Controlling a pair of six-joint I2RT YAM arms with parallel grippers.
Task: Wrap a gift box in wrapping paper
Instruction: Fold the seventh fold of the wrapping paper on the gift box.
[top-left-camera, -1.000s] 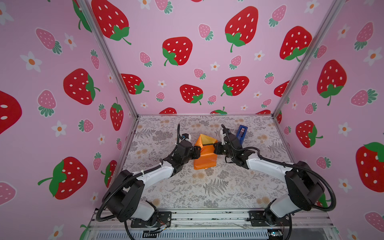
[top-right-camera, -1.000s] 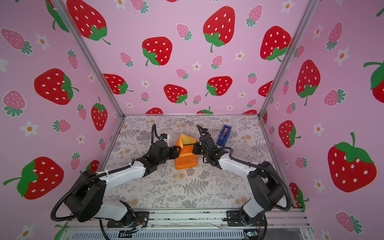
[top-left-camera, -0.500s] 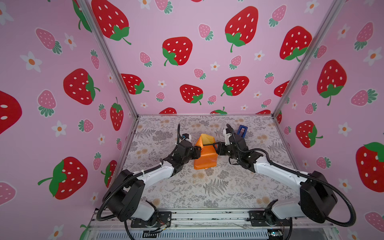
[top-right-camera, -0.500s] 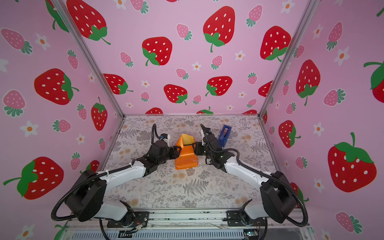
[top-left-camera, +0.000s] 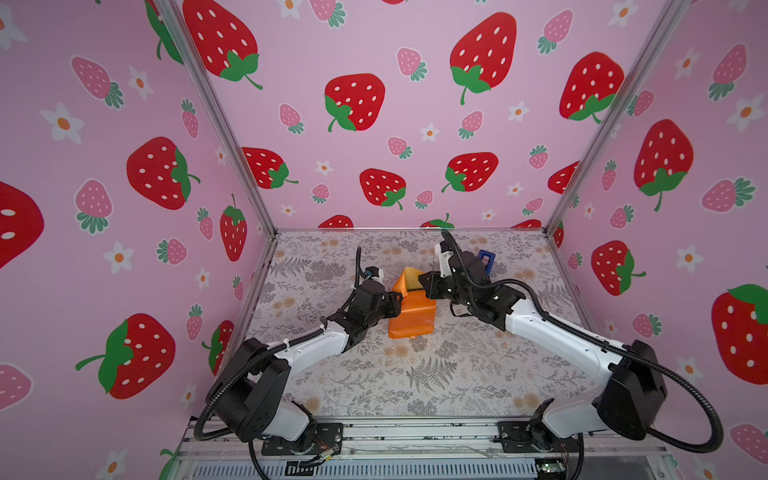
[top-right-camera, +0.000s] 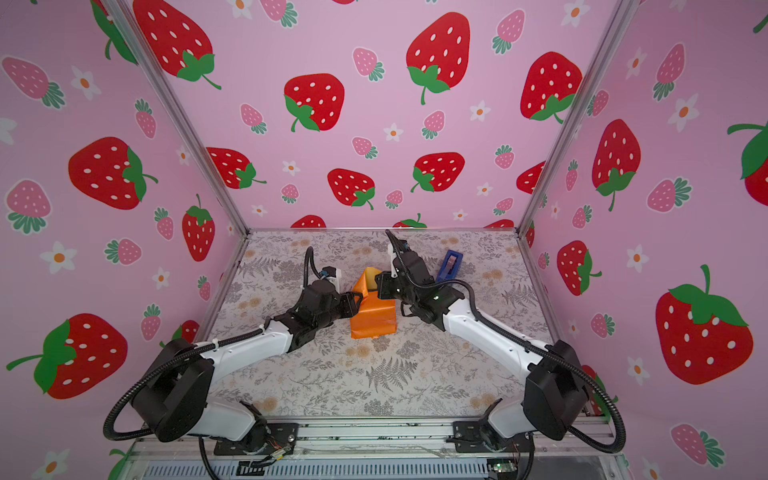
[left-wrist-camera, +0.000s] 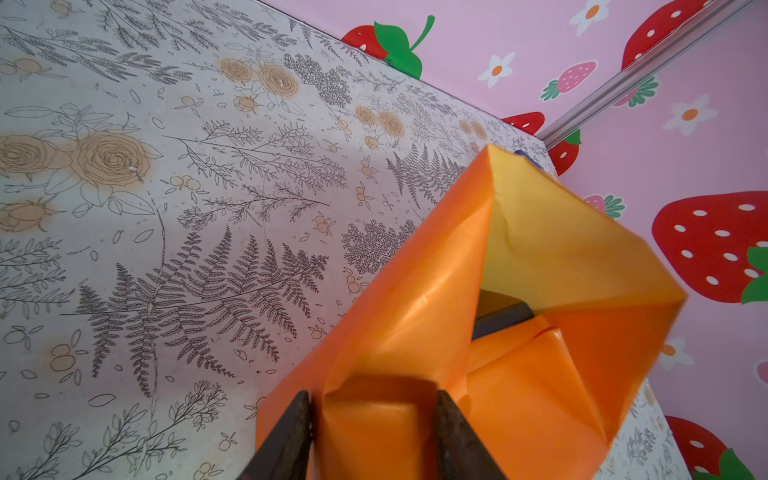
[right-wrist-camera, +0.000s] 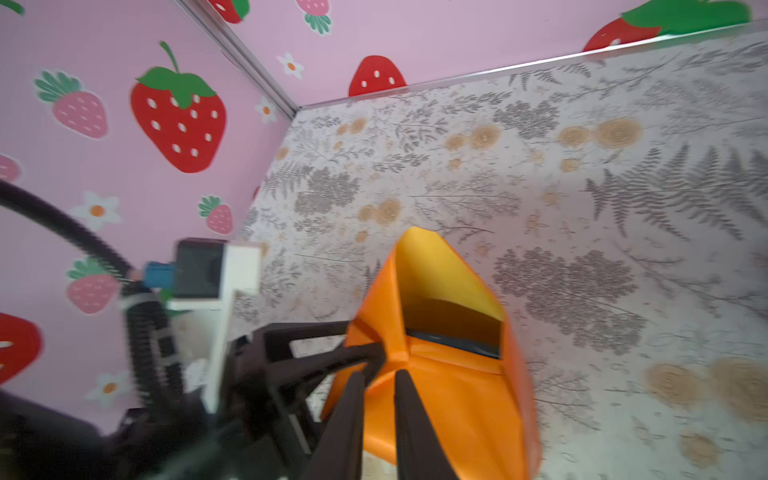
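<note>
Regrasp at the parcel's open end. Wrapping paper encloses the gift box mid-bench, with one flap upright. Left gripper clasps a paper-covered corner at medium width. Right gripper has swung inward over the last second and stands narrow at the top fold; its grip cannot be told. Closing this end probably follows.

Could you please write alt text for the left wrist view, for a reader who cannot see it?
The left gripper clamps a fold of glossy orange wrapping paper partly folded around a matte black gift box. An open flap shows its dull yellow underside and a sliver of the box. Behind: grey floral table covering, pink strawberry-print walls.
</note>
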